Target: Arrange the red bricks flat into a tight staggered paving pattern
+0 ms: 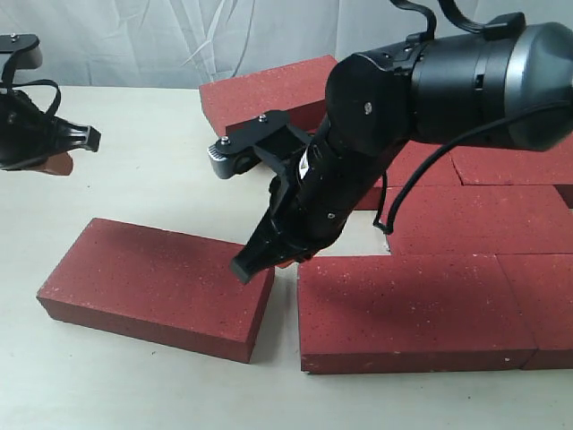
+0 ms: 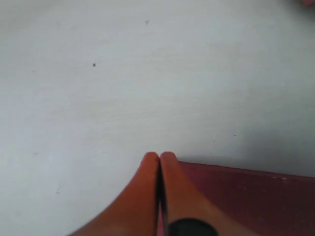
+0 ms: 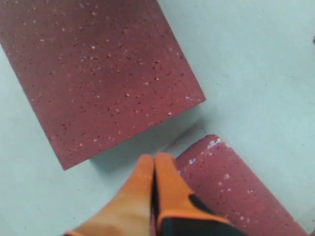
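A loose red brick (image 1: 152, 287) (image 3: 98, 73) lies flat and skewed at the front left, a gap apart from the paved red bricks (image 1: 403, 309) on the right. These lie flat in tight rows. Another red brick (image 1: 269, 90) lies at the back. My right gripper (image 1: 246, 267) (image 3: 155, 158) is shut with nothing in it, its tip well above the table by the loose brick's back right corner, beside the gap. Next to the tip shows a brick corner with white chips (image 3: 214, 143). My left gripper (image 1: 55, 166) (image 2: 158, 156) hangs shut and empty at the far left, near a brick's edge (image 2: 246, 196).
The pale tabletop (image 1: 152, 179) stretches between the loose brick and the back brick. A white cloth backdrop (image 1: 179, 36) hangs behind the table. The bulky right arm (image 1: 430, 90) hides part of the paved rows.
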Controlling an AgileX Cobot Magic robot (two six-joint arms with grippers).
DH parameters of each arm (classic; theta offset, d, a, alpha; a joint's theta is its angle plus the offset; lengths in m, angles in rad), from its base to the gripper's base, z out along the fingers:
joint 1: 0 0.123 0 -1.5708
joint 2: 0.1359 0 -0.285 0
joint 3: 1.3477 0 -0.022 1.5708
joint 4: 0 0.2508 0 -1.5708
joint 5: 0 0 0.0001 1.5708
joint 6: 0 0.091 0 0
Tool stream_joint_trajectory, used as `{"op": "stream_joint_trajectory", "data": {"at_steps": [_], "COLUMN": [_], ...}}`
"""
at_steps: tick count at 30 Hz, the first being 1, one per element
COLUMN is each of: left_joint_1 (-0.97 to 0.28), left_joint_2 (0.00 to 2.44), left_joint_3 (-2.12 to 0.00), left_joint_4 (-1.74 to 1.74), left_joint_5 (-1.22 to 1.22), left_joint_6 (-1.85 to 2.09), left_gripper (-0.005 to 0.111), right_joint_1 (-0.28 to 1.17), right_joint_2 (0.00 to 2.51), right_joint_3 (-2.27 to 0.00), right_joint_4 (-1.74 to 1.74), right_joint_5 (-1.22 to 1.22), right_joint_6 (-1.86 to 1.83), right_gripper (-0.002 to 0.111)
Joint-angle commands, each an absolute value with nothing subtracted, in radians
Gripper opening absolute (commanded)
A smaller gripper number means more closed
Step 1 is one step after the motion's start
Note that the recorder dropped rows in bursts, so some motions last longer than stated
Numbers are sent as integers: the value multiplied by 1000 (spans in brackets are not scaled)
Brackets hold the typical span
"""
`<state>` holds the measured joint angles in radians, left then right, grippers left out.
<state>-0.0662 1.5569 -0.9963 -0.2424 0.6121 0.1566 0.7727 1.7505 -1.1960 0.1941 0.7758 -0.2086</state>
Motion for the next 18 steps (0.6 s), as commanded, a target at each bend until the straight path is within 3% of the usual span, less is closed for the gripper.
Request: {"op": "stream_joint_trajectory", "data": {"at_steps": [1, 10, 18], "left_joint_1": [-6, 68, 78], "left_joint_2": [1566, 1566, 1586], "left_joint_3": [-995, -995, -995], "left_joint_4": [-202, -179, -171], "left_joint_5": [610, 601, 601], "left_joint_6": [103, 103, 103], "left_gripper": [0, 0, 0], "right_joint_1": [771, 773, 859], "right_joint_2": [1739, 1739, 1739], "right_joint_3": [-1200, -1198, -1198], "right_joint_4": [204, 304, 298], "right_joint_5": [762, 752, 745], "right_joint_6": [-216, -277, -320], "right_gripper": [-1, -1, -1]}}
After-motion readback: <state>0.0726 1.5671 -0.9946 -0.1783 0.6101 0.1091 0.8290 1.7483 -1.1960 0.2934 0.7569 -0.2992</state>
